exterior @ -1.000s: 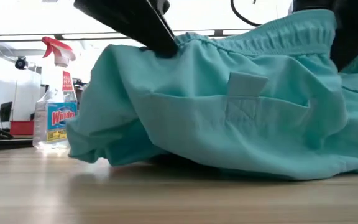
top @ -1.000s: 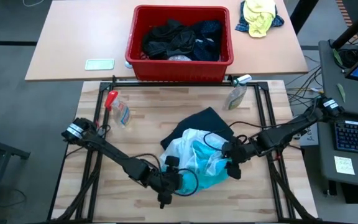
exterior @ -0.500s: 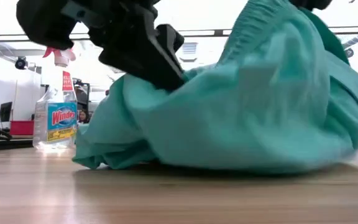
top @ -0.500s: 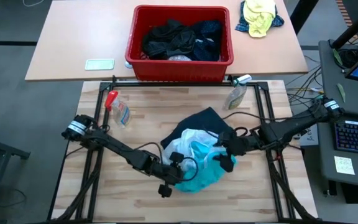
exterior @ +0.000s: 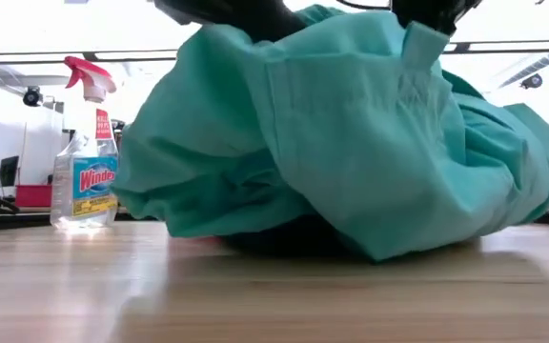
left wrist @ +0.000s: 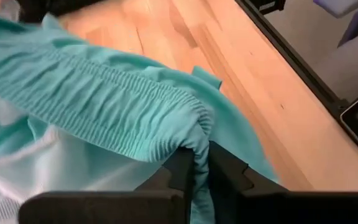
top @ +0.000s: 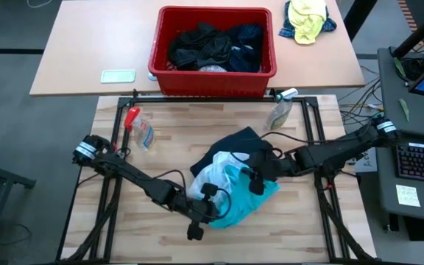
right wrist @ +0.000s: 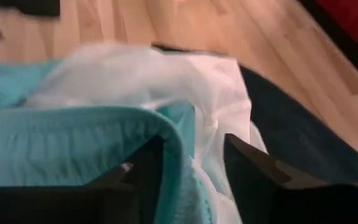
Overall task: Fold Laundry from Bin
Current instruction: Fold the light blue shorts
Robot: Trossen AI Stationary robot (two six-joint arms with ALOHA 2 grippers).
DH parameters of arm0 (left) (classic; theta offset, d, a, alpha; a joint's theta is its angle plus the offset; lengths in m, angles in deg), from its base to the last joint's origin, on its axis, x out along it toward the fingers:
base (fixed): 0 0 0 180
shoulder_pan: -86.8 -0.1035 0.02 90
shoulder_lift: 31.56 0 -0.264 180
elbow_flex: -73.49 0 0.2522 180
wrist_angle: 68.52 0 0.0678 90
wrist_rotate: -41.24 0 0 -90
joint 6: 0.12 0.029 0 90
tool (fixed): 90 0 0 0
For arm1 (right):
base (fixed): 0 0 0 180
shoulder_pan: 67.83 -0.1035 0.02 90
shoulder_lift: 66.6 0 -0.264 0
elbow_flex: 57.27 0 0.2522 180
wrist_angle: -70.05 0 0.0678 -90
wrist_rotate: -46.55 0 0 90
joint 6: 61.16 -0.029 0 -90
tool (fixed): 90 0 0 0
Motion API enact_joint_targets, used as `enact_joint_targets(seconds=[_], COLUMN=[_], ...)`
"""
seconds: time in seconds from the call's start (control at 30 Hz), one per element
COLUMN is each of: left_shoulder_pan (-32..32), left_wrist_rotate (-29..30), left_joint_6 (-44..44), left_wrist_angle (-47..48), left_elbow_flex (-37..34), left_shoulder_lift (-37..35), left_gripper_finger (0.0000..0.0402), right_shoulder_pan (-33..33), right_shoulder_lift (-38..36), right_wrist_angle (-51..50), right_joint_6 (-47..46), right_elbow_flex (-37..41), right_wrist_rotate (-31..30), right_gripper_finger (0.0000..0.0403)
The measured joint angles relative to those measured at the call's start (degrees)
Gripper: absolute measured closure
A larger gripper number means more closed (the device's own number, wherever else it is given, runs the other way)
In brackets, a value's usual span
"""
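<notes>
A turquoise garment with a white lining is heaped mid-table on top of a dark garment. In the low view the garment rises in a tall mound. My left gripper is at its near-left side, shut on its elastic waistband. My right gripper is over its right part, its fingers still apart around a fold of the cloth. The red bin stands on the far table, and dark laundry lies heaped inside it. My left gripper pinches the gathered elastic waistband between its two fingers, at a bunched end of the band. The fingers slant down from the table's near-left. The band runs away from them, raised off the table. My right gripper has a folded edge of turquoise cloth, with white lining beside it, filling the gap between its two fingers. The fingers slant down from the table's right. In the low view the cloth rises to the gripper, and the rest hangs to the table.
A spray bottle with a red trigger stands at the table's left and shows upright-looking in the low view. A second bottle stands at the far right. A yellow-and-blue bundle and a flat pale item sit on the far table.
My right gripper has gone up and toward the table's left, taking the garment's right part with it. The turquoise garment, already in a tall heap a second ago, is now pulled up a little higher.
</notes>
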Motion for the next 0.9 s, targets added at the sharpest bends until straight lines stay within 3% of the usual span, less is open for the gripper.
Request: enact_joint_targets(seconds=[0.13, 0.23, 0.3, 0.4, 0.53, 0.73, 0.9], left_shoulder_pan=[0.00, 0.04, 0.02, 0.04, 0.28, 0.52, 1.62], left_wrist_rotate=[0.07, 0.48, 0.50, 0.52, 0.49, 0.50, 0.48], left_joint_6=[-6.87, -10.28, -11.64, -14.12, -15.33, -19.20, -20.23], left_wrist_angle=[4.46, 5.36, 6.47, 7.64, 8.59, 17.34, 23.98], left_elbow_flex=[0.81, 0.37, 0.31, 0.29, 0.28, 4.03, 6.36], left_shoulder_lift=[0.25, 0.25, 0.27, 0.29, 0.11, -0.06, -0.08], left_gripper_finger=[0.0368, 0.0355, 0.0346, 0.0331, 0.0305, 0.0257, 0.0224], right_shoulder_pan=[-1.10, -3.34, -4.99, -6.80, -8.59, -9.07, -9.07], right_shoulder_lift=[-0.13, -0.28, -0.46, -0.46, -0.46, -0.48, -0.57], right_wrist_angle=[-10.90, -18.59, -21.41, -23.95, -24.94, -33.84, -34.56], right_joint_6=[-3.41, -7.71, -10.65, -14.96, -17.58, -20.57, -18.52], right_elbow_flex=[-3.14, -4.82, -5.31, -5.32, -5.34, -7.60, -9.33], right_wrist_rotate=[5.66, 6.63, 7.10, 13.03, 15.85, 15.53, 7.02], right_gripper_finger=[0.0326, 0.0363, 0.0378, 0.0380, 0.0350, 0.0265, 0.0197])
